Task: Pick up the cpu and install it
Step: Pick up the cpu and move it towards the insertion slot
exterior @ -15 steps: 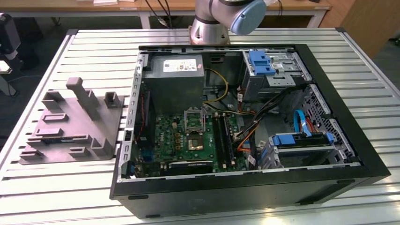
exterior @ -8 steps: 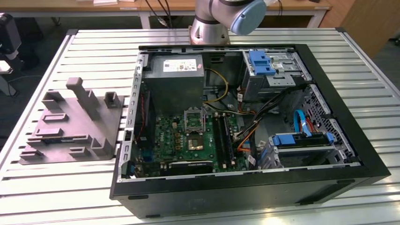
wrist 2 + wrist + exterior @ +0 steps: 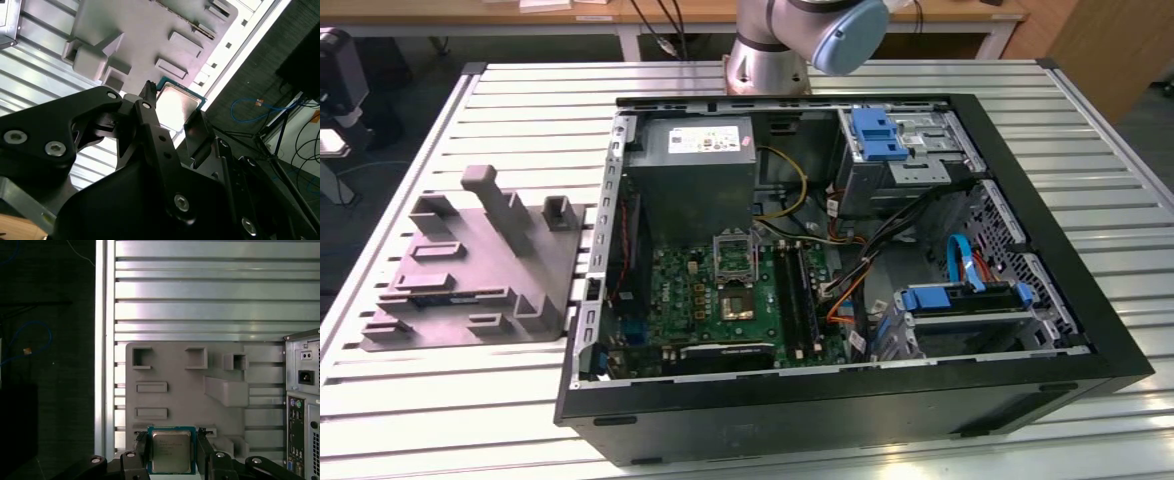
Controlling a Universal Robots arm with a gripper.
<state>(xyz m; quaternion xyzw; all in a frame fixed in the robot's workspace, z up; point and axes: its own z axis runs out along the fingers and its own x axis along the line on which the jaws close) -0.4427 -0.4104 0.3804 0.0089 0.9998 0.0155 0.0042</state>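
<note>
Gripper [image 3: 172, 446] of mine, black and two-fingered, is clenched on the cpu [image 3: 171, 452], a small flat square chip with a silvery-grey metal top and a greenish rim. One dark finger [image 3: 142, 446] presses against one edge of the chip and the other presses against the opposite edge, so the chip sits level between them with its metal face turned to the first wrist view. In the second wrist view I see the same grasp from the side, the cpu [image 3: 178, 103] pinched between my two fingertips.

Beyond the chip lies the large grey moulded tray [image 3: 175, 390] with its rectangular pockets and upright posts. The chip hangs over that tray, near one of its edges, and looks clear of the surface, though I cannot tell how far off it is. The tray rests on a silvery slatted metal table [image 3: 200, 290].

In the exterior view the tray [image 3: 467, 290] is on the exterior view's left, just beside the open black computer case [image 3: 1107, 350]. Inside the case lies a green motherboard [image 3: 700, 300], and on it a dark rectangular socket with a shiny metal frame [image 3: 735, 252], below the grey box-shaped power supply [image 3: 700, 150]. My grey arm [image 3: 781, 40] rises behind the case.
</note>
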